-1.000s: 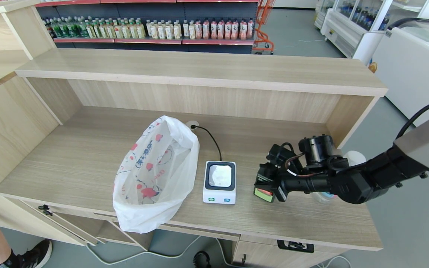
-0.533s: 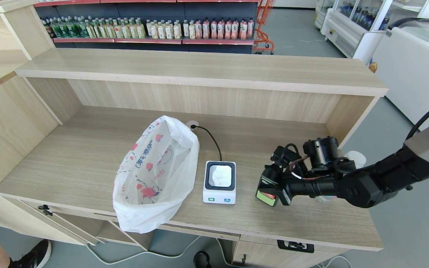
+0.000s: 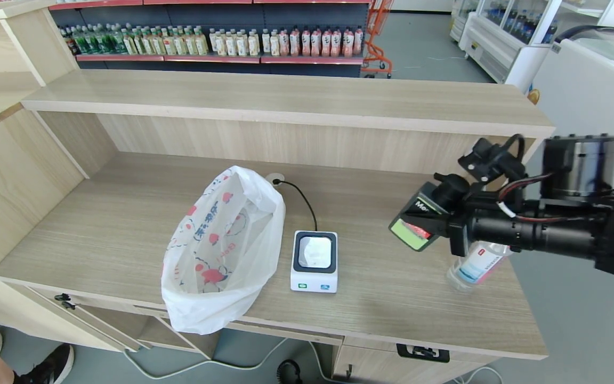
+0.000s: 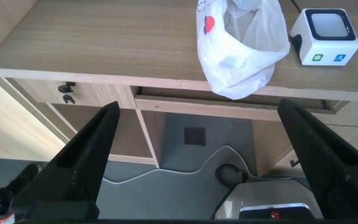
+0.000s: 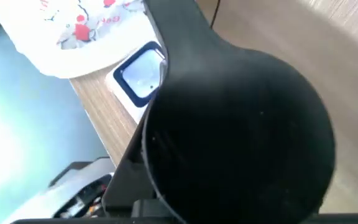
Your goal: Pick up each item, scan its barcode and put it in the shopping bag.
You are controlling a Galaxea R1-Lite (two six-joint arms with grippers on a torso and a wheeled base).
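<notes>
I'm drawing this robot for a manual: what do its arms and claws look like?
Right arm: black cylindrical links, a silver motor drum, red, white and black wires near the wrist. Left claw: two broad, flat black fingers.

We see a light wooden counter (image 3: 126, 224) with a raised ledge (image 3: 285, 101) along its far side, beyond it a grey floor (image 3: 424, 48) and a dark shelf rack (image 3: 216, 42) lined with drink bottles, and to the counter's right white freezer cabinets (image 3: 595, 106) in bright daylight.
</notes>
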